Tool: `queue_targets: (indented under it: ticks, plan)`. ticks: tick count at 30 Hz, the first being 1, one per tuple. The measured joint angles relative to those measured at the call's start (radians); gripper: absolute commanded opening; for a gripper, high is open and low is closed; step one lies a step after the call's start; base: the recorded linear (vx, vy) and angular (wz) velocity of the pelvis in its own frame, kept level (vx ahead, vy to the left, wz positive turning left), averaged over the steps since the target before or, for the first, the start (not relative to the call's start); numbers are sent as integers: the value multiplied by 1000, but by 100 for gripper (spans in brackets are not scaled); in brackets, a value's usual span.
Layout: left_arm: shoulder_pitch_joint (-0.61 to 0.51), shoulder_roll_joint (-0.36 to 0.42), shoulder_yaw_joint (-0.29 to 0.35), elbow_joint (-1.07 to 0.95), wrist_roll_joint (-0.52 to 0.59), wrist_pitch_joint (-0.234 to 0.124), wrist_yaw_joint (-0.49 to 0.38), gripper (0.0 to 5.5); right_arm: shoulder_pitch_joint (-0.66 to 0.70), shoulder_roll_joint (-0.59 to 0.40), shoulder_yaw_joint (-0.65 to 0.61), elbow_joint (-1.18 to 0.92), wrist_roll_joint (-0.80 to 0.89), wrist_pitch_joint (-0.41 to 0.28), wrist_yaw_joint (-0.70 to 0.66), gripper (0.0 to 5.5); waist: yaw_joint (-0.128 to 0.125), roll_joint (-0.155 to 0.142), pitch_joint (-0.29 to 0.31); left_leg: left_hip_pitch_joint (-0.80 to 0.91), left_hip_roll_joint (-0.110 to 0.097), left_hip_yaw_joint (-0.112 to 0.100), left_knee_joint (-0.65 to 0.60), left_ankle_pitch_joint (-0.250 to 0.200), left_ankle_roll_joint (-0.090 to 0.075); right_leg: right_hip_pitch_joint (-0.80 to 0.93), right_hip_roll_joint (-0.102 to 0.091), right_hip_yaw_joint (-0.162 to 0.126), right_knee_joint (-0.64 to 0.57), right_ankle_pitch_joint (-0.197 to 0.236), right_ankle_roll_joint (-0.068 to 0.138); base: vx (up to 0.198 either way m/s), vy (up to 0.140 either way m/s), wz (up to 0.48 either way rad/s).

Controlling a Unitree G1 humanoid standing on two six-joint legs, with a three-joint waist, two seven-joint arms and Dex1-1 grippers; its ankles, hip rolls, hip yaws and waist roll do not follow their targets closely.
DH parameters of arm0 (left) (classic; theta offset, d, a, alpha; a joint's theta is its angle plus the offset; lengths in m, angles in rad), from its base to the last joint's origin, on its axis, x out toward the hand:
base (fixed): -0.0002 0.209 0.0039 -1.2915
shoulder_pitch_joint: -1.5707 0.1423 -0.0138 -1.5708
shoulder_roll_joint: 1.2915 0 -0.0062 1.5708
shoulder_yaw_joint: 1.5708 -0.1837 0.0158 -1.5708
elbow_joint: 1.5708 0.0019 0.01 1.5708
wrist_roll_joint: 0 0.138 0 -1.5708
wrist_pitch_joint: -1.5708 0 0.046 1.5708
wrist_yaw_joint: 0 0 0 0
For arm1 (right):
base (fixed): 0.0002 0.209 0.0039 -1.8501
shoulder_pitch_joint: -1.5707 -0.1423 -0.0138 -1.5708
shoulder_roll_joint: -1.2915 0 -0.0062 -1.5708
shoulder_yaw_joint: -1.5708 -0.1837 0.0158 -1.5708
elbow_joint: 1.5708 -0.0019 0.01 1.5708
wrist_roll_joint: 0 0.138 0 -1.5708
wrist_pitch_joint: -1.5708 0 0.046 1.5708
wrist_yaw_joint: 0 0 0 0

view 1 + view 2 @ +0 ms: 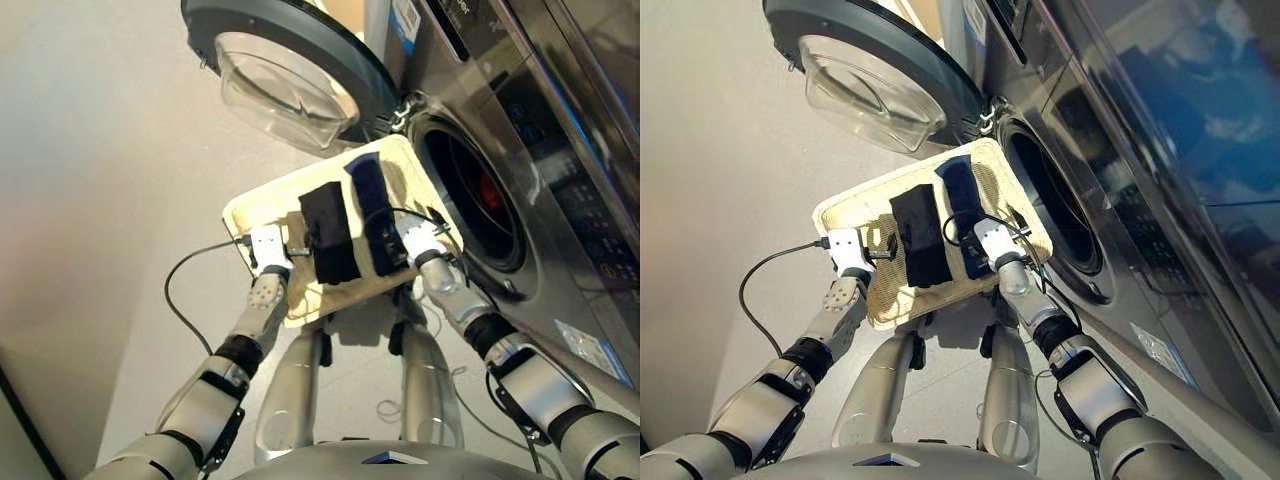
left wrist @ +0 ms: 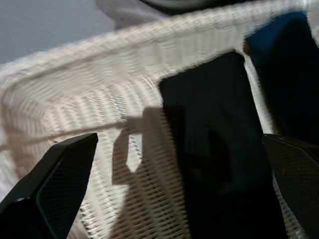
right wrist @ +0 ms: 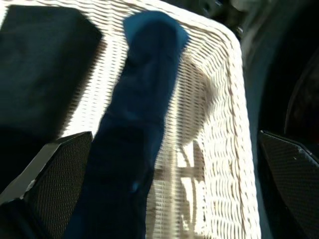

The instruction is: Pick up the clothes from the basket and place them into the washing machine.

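the pale floor point(image 1: 90, 180) carries the dark grey washing machine point(image 1: 560, 150), whose round door point(image 1: 290, 70) hangs open over it. the cream wicker basket point(image 1: 265, 205) sits in front of the porthole, holding a black cloth point(image 1: 328, 232) and a navy cloth point(image 1: 372, 205) side by side, just apart.

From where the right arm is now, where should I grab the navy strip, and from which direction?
Take the navy strip near its middle, coming straight down from above. It lies flat and lengthwise in the basket, with bare wicker on the washing machine side and a gap to the black strip on the other, so the open right gripper can probably straddle its narrow width.
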Motion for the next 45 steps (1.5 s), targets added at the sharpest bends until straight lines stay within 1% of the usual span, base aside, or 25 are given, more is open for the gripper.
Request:
queue_targets:
  ticks: [1,2,4,5,6,8,11,13,14,15,16,18,19,20,22,24,26,28,29,30,31,33,38,42,45]
  plan:
    - [-24,-1,0,22,7,4,11,550,5,-6,2,-42,-14,-1,-7,550,-16,-5,2,-20,1,2,7,-1,-1,-19,1,1,0,3,-2,0,0,0]
    - [-33,4,1,34,18,6,17,550,3,-5,4,-65,-29,-2,-12,550,-21,-9,4,-37,2,1,14,-2,-2,-32,2,2,0,8,-6,0,0,0]
    - [-71,4,5,52,20,10,34,550,15,-4,17,-109,-48,-2,-25,550,-45,-25,14,-70,6,10,40,-12,-3,-59,7,11,1,19,-10,0,0,0]
    - [-80,7,13,52,19,10,42,550,8,-6,19,-126,-61,-3,-27,550,-45,-36,19,-89,9,14,61,-24,-3,-73,11,21,2,21,-8,10,-3,-227]
    - [-95,9,18,55,19,10,46,550,8,-6,20,-140,-74,-3,-29,550,-54,-46,25,-109,12,22,83,-35,-3,-90,14,32,4,22,-6,10,-15,-239]
    - [-122,9,21,66,18,10,47,550,8,-19,29,-178,-77,-5,-38,550,-63,-54,30,-165,21,21,143,-64,-3,-127,22,47,10,26,-8,15,2,-233]
    - [-162,15,24,96,20,12,58,550,-1,-21,40,-203,-121,-5,-42,550,-75,-60,34,-239,36,15,222,-104,-9,-179,39,62,24,27,-9,19,3,-157]
    - [-192,16,39,105,21,19,65,550,-4,-31,39,-216,-144,-5,-44,550,-87,-63,35,-280,40,13,248,-114,-9,-217,43,70,37,27,-9,0,0,0]
    - [-200,18,52,112,21,18,70,550,-13,-37,40,-234,-154,-5,-44,550,-84,-64,36,-301,43,14,264,-120,-10,-234,46,72,42,28,-10,0,0,0]
    - [-220,26,64,117,21,19,77,550,-16,-44,43,-258,-155,-5,-44,550,-90,-67,38,-325,47,12,285,-128,-11,-254,50,73,50,29,-10,0,0,0]
    - [-230,35,68,126,21,20,79,550,-23,-48,42,-279,-155,-8,-44,550,-91,-70,40,-345,50,8,302,-134,-12,-270,53,76,55,34,-18,0,0,0]
    - [-261,58,87,131,21,21,87,550,-29,-54,39,-317,-155,-22,-46,550,-108,-74,42,-381,57,-3,338,-148,-13,-296,62,80,69,34,-17,0,0,0]
    - [-272,67,97,131,19,21,93,550,-33,-58,39,-335,-155,-30,-46,550,-108,-75,42,-402,62,-6,359,-158,-14,-310,67,79,74,31,-14,0,0,0]
    - [-281,74,106,132,19,21,98,550,-35,-60,37,-345,-155,-42,-46,550,-111,-77,43,-419,63,-8,369,-159,-15,-324,68,79,75,31,-14,0,0,0]
    - [-309,81,112,134,19,20,108,550,-39,-67,39,-351,-155,-44,-43,550,-119,-77,43,-450,68,-8,391,-166,-14,-350,72,81,85,31,-14,0,0,0]
    - [-323,87,119,135,19,16,120,550,-37,-78,43,-354,-155,-43,-38,550,-119,-78,43,-473,73,-9,411,-170,-13,-366,75,80,92,31,-14,0,0,0]
    - [-326,91,130,134,19,8,122,550,-32,-86,47,-354,-155,-44,-37,550,-123,-80,42,-491,75,-11,425,-175,-11,-380,77,81,99,31,-13,0,0,0]
    - [-327,99,131,129,19,-5,136,550,-29,-86,48,-355,-155,-45,-36,550,-133,-83,40,-505,75,-14,432,-175,-10,-393,77,82,104,30,-12,0,0,0]
    - [-328,102,131,129,19,-8,142,246,-22,-86,48,-356,-155,-45,-35,550,-133,-89,36,-510,75,-13,432,-176,-10,-399,77,84,105,29,-12,0,0,0]
    - [-328,104,138,129,19,-14,149,73,-15,-87,51,-356,-155,-45,-33,550,-134,-91,35,-513,75,-16,432,-175,-10,-402,77,84,105,28,-10,0,0,0]
    - [-328,107,148,129,18,-20,154,0,-5,-87,52,-356,-155,-45,-28,550,-134,-92,34,-514,74,-18,430,-175,-10,-402,77,83,105,28,-10,0,0,0]
    - [-324,113,150,120,18,-26,155,0,7,-87,57,-356,-155,-45,-23,550,-133,-96,32,-514,74,-20,431,-174,-12,-402,77,82,105,28,-9,0,0,0]
    - [-322,117,143,102,18,-26,146,0,9,-85,64,-356,-155,-45,-16,550,-132,-115,18,-511,68,-24,428,-173,-12,-402,74,82,107,27,-9,0,0,0]
    - [-289,122,132,79,14,-20,117,0,-4,-89,95,-349,-190,-44,1,550,-126,-115,17,-474,60,-26,408,-165,-10,-371,65,79,109,29,-11,0,0,0]
    - [-220,97,127,50,-7,-21,89,0,2,-87,147,-313,-228,-43,23,550,-106,-114,19,-366,52,-27,345,-149,-16,-280,61,78,84,28,-12,-3,-38,28]
